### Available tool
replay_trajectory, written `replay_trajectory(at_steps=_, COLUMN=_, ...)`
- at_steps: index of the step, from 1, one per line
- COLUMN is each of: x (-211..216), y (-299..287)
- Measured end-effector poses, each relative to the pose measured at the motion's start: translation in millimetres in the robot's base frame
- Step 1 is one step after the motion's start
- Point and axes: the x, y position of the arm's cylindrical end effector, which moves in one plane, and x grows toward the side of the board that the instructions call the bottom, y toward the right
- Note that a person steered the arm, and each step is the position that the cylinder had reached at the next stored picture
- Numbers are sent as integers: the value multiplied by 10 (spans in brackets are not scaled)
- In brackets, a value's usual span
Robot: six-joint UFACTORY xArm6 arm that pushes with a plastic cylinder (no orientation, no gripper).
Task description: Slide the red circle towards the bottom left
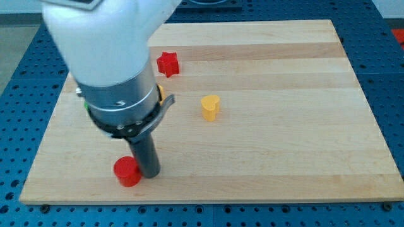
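The red circle [127, 171] is a short red cylinder lying near the bottom left of the wooden board [271, 151]. My tip [150, 174] rests on the board just to the right of the red circle, touching or almost touching its right side. The dark rod rises from there into the arm's large white and grey body, which fills the view's upper left and hides part of the board behind it.
A red star block [168, 64] lies near the top, left of centre. A yellow heart-shaped block [211, 107] lies near the board's middle. A bit of yellow [160, 94] and a bit of green [84, 104] show at the edges of the arm's body.
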Motion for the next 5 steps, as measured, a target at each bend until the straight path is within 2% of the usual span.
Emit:
replay_trajectory(at_steps=2, x=345, y=-186)
replay_trajectory(at_steps=3, x=370, y=-391)
replay_trajectory(at_steps=5, x=-39, y=-976)
